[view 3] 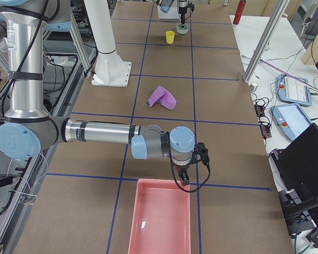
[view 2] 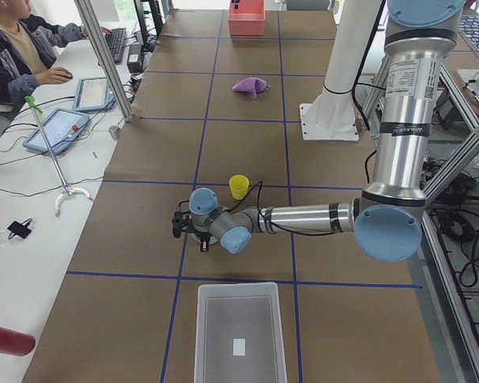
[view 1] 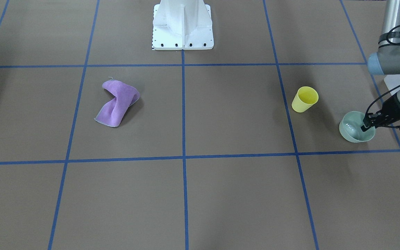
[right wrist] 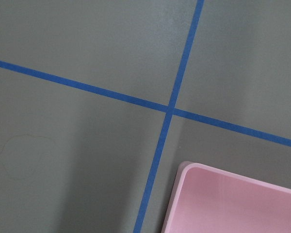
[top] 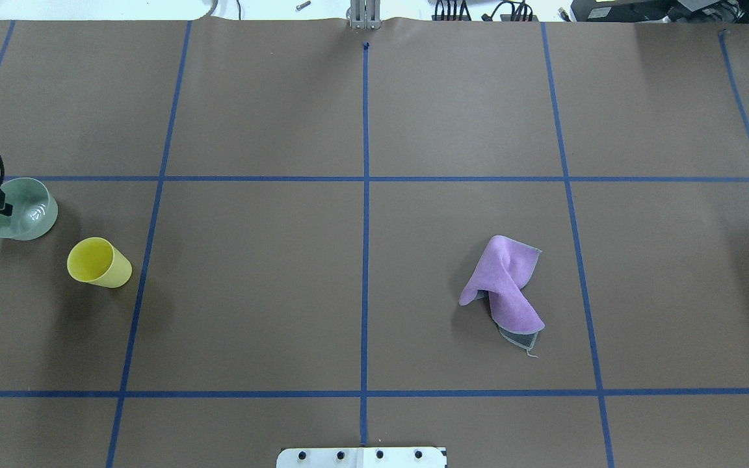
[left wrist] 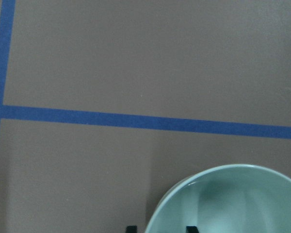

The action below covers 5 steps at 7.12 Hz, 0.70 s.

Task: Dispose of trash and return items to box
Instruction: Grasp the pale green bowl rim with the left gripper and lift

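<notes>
At the far left of the overhead view we see the left arm's fingers [view 1: 368,123] spread, 1 inside the green bowl [top: 26,211] and 1 outside its wall. The bowl sits on the bench [top: 270,292]. The yellow cup [top: 98,262] stands upright near it. The white box [view 2: 239,335] is at the bench's left end, apart from both. The purple cloth [top: 504,289] lies crumpled right of the middle. The right arm's fingers [view 3: 183,175] hang at the edge of a pink tray [view 3: 161,222]; we cannot tell if they are spread.
</notes>
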Motion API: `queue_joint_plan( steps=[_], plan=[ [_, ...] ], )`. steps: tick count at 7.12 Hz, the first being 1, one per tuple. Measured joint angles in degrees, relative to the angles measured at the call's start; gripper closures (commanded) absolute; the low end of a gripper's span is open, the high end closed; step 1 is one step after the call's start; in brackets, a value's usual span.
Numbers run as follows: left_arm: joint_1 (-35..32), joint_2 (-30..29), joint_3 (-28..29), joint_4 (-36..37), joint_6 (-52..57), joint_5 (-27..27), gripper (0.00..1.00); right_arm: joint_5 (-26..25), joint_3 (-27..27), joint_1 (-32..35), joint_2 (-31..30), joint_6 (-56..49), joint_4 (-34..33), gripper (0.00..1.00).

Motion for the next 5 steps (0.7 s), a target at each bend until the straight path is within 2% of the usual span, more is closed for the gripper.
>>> queue_joint_plan(
  steps=[3, 5],
  plan=[
    [-1.66, -0.01, -3.26, 3.13, 3.07, -7.78, 1.00, -0.05, -0.06, -0.06, 0.06, 0.16, 0.00, 0.00],
    [-8.86, 2.72, -8.23, 8.50, 13.31, -9.59, 1.00, 0.01, 0.00, -0.21, 0.11, 0.38, 0.00, 0.00]
  ],
)
